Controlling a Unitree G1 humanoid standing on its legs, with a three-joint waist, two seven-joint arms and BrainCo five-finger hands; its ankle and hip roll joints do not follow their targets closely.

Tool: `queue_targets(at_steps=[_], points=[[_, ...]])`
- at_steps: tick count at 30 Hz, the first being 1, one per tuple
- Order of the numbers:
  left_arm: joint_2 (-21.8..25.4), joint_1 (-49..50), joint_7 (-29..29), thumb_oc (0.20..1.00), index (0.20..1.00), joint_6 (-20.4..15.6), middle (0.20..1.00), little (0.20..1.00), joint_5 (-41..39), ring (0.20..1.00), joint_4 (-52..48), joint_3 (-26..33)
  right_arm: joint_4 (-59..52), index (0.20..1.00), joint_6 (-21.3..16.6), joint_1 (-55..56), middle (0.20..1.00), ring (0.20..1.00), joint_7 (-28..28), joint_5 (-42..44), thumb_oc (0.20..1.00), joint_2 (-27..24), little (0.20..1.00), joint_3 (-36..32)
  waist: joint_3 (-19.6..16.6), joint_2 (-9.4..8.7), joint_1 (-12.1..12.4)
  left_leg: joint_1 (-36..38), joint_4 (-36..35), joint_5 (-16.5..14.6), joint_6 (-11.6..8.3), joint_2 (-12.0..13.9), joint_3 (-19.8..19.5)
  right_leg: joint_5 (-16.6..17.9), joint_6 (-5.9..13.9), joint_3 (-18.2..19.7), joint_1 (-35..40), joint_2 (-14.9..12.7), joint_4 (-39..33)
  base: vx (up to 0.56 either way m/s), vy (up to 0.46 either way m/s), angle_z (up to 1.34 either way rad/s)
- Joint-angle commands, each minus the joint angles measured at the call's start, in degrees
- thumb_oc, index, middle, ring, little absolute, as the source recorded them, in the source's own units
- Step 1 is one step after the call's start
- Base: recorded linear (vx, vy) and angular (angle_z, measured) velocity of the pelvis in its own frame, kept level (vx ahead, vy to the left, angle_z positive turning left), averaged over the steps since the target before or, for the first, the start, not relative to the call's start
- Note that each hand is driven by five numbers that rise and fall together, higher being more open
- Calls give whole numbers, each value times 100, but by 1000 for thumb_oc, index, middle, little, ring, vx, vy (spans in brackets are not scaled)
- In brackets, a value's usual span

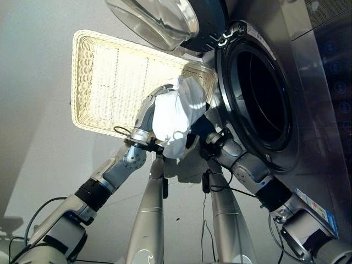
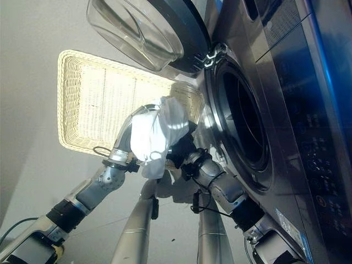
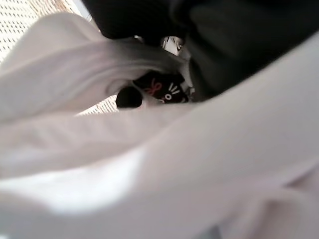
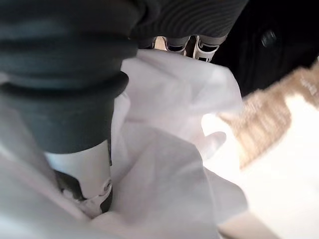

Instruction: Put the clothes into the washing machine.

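A white garment (image 1: 173, 115) hangs bunched between my two hands, in the air just left of the washing machine's open drum (image 1: 264, 93). My left hand (image 1: 144, 118) is under the cloth, which drapes over it and covers most of the left wrist view (image 3: 149, 174). My right hand (image 1: 202, 127) meets the bundle from the machine's side. In the right wrist view its dark cover (image 4: 65, 74) sits over the garment (image 4: 174, 99) and its thumb (image 4: 82, 174) presses into the folds, the hand still open.
A pale wicker basket (image 1: 77, 82) lies on the grey floor to the left, behind the hands. The machine's round glass door (image 1: 159, 19) stands swung open above the basket's far corner. The steel front panel (image 1: 313, 82) runs along the right.
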Motion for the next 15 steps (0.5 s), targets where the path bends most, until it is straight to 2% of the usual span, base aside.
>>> queue_targets(at_steps=[1,6,11,12,13,14,15], points=[[-85,-177,62,200,200,-5,200,200,376,200,-257,-73,-709,1000,39,98,1000,1000,393,602,1000,109,1000,421,-118,344,-352,-276,-130,574,348,-419,-74,212,290,-487,227,171,-211,0,0,0],[-9,-273,-15,200,200,56,200,200,500,200,-177,-355,-685,1000,59,162,1000,1000,416,1054,1000,46,1000,586,-118,334,-367,-302,-136,589,345,-400,-48,229,297,-482,211,161,-229,0,0,0],[48,-452,-138,200,200,81,200,200,545,200,-187,-604,-678,1000,-105,160,1000,1000,422,1397,1000,37,1000,655,-118,318,-395,-344,-181,641,346,-377,-8,292,306,-490,172,150,-272,-1,1,-1],[63,-570,-284,200,200,115,200,200,532,200,-220,-834,-692,467,-534,213,467,467,337,1613,467,83,467,674,-118,307,-424,-339,-222,645,352,-372,40,339,329,-486,167,135,-326,7,4,-5],[60,-568,-313,200,200,115,200,200,526,200,-228,-873,-688,388,-603,235,388,388,330,1620,388,92,388,675,-118,306,-423,-301,-227,612,354,-369,50,312,332,-484,197,136,-323,5,-5,-4],[74,-613,-403,200,200,119,200,200,548,200,-258,-932,-693,213,-786,210,213,213,270,1603,213,109,213,662,-118,304,-434,-343,-238,647,355,-368,67,364,338,-490,158,130,-347,0,0,0],[72,-601,-465,200,200,134,200,200,561,200,-289,-980,-704,200,-928,239,200,200,208,1580,200,131,200,656,-118,299,-433,-299,-239,609,356,-367,79,336,342,-490,197,129,-347,0,0,0]])
